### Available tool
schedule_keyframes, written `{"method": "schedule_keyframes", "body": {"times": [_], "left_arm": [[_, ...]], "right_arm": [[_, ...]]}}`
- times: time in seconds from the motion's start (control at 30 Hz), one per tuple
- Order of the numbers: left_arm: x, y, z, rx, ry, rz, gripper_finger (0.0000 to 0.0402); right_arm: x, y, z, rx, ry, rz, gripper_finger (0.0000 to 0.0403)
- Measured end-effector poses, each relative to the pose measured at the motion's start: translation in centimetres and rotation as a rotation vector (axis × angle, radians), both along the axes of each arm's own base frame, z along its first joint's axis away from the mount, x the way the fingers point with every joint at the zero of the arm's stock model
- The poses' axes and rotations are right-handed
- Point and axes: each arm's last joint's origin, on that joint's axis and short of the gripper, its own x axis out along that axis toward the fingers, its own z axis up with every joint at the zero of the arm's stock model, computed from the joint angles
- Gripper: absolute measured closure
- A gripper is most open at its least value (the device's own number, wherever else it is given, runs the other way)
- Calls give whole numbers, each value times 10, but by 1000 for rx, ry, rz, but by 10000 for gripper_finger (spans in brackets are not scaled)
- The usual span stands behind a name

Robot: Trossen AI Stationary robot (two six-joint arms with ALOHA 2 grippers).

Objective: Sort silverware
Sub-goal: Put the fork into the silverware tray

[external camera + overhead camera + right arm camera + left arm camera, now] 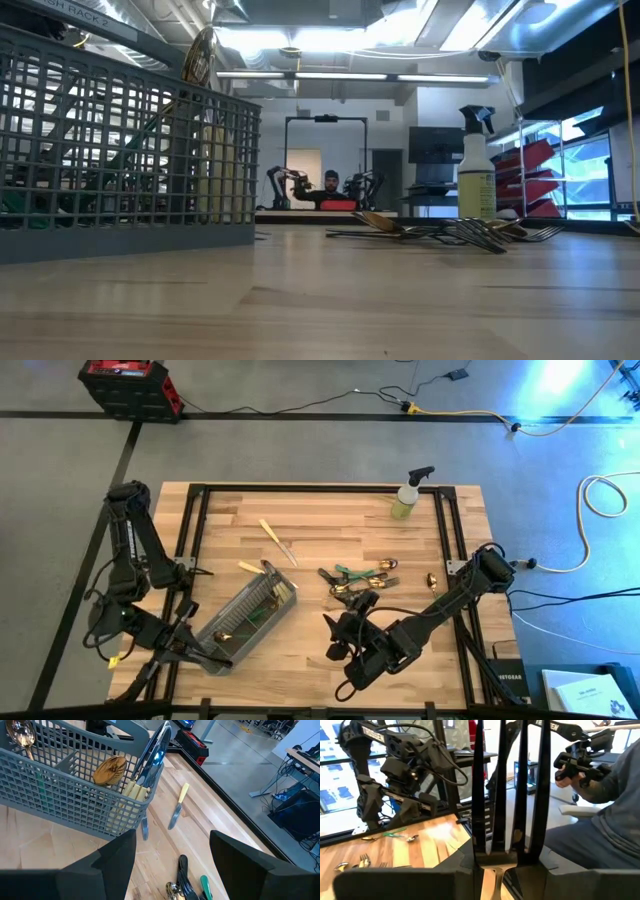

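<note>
The grey mesh caddy (248, 615) lies slantwise on the table's near left and holds a gold spoon (110, 770) and cream-handled knives (135, 790). Loose silverware (358, 582) is piled right of it, and a cream-handled knife (278, 542) lies farther back. My left gripper (188, 645) is at the caddy's near-left end, shut on a silver fork (506, 820). My right gripper (340, 642) hangs open above the table between the caddy and the pile, pointing at the caddy. My left gripper pinches the fork between its two fingers at the neck (493, 879), just behind the head. The fingers are level and lie along the fork, so the tines stick out ahead of them. The fork is lifted clear of the table; its handle is hidden by the gripper.
A yellow-green spray bottle (410, 495) stands at the far right of the table. A single gold spoon (432, 580) lies right of the pile. A knife (145, 827) lies on the wood beside the caddy wall. A black frame (200, 490) rims the table. A seated person (615, 820) is beyond the table.
</note>
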Motion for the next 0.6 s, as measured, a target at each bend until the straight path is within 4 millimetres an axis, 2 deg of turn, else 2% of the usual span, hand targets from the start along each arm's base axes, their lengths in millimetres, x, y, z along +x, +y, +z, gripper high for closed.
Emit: {"method": "schedule_keyframes", "body": {"times": [0.6], "left_arm": [[-8,1,-17,-4,133,-18,328]], "right_arm": [[0,0,0,3,-3,-1,166]]}}
